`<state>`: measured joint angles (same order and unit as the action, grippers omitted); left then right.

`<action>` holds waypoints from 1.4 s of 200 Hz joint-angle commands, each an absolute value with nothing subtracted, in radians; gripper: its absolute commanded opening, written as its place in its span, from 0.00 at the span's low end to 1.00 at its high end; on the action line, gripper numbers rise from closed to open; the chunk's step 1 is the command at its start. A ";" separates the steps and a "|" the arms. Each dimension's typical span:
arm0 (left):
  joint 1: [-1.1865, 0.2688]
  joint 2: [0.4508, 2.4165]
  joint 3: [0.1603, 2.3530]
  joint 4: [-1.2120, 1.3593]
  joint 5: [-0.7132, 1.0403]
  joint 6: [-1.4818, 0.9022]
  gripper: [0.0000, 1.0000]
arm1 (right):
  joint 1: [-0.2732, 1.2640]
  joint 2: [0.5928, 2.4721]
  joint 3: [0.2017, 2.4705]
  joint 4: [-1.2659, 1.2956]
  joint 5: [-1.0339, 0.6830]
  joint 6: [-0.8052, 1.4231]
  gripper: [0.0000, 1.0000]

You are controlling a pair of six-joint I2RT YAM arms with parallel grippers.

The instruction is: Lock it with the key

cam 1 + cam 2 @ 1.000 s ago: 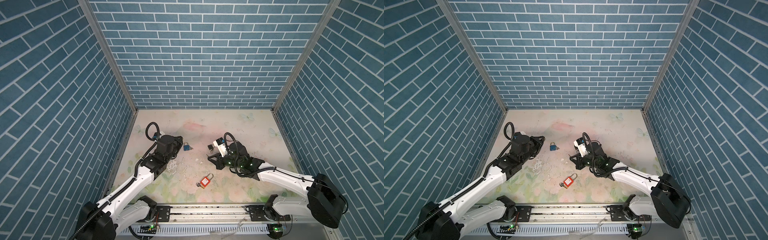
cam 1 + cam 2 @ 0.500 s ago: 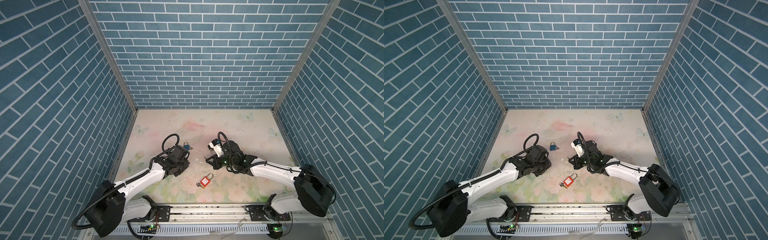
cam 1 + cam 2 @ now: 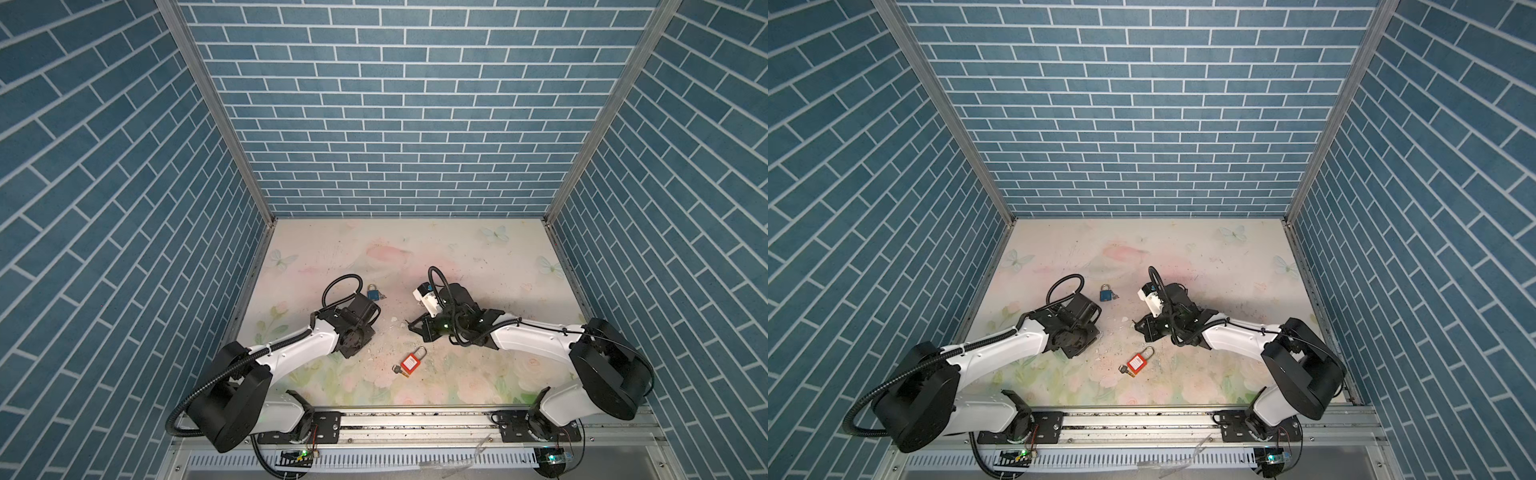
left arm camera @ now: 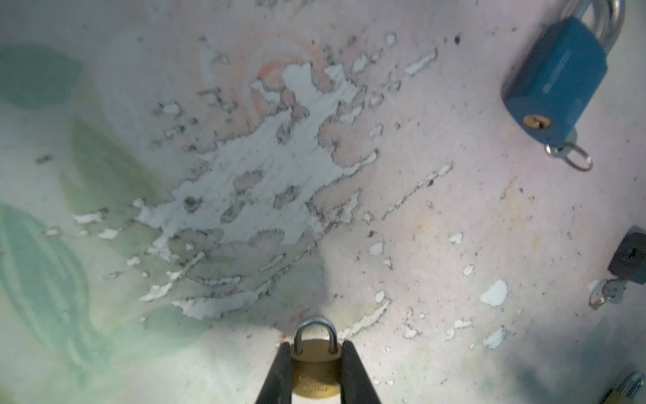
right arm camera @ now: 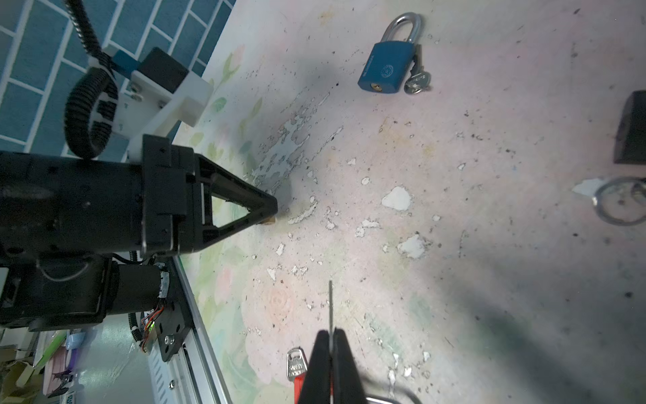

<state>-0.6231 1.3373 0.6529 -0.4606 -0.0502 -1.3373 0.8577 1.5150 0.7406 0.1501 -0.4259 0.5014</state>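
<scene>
My left gripper (image 4: 316,346) is shut on a small brass padlock (image 4: 315,370), gripping its body by both sides, with the shackle pointing out past the fingertips just above the table. In both top views it (image 3: 360,338) hangs left of centre, pointing down. My right gripper (image 5: 330,332) is shut on a key (image 5: 330,304), whose thin blade sticks out beyond the fingertips. In a top view this gripper (image 3: 1137,326) points towards the left gripper across a small gap. From the right wrist view the brass padlock (image 5: 269,221) barely peeks out under the left fingertips (image 5: 271,207).
A red padlock (image 3: 410,364) with a key in it lies near the front, between the arms. A blue padlock (image 3: 373,294) with its key lies behind the left gripper. A black block (image 5: 632,129) and a key ring (image 5: 618,204) sit near the right arm. The mat (image 4: 265,182) is badly scuffed.
The left arm has swung from beside the blue padlock towards the front and lowered, still holding the brass padlock. The right gripper has shifted slightly towards the centre.
</scene>
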 commanded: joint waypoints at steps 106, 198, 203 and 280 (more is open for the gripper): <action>-0.703 1.617 0.921 -0.360 0.022 -1.174 0.00 | 0.829 1.575 0.743 0.093 -0.345 0.602 0.00; -0.735 1.728 0.979 -0.321 0.085 -1.103 0.18 | 0.799 1.590 0.719 0.103 -0.356 0.633 0.00; -0.735 1.731 0.980 -0.321 0.087 -1.099 0.20 | 0.799 1.591 0.720 0.103 -0.357 0.632 0.00; -0.734 1.716 0.973 -0.300 0.083 -1.063 0.38 | 0.795 1.606 0.732 0.104 -0.362 0.642 0.00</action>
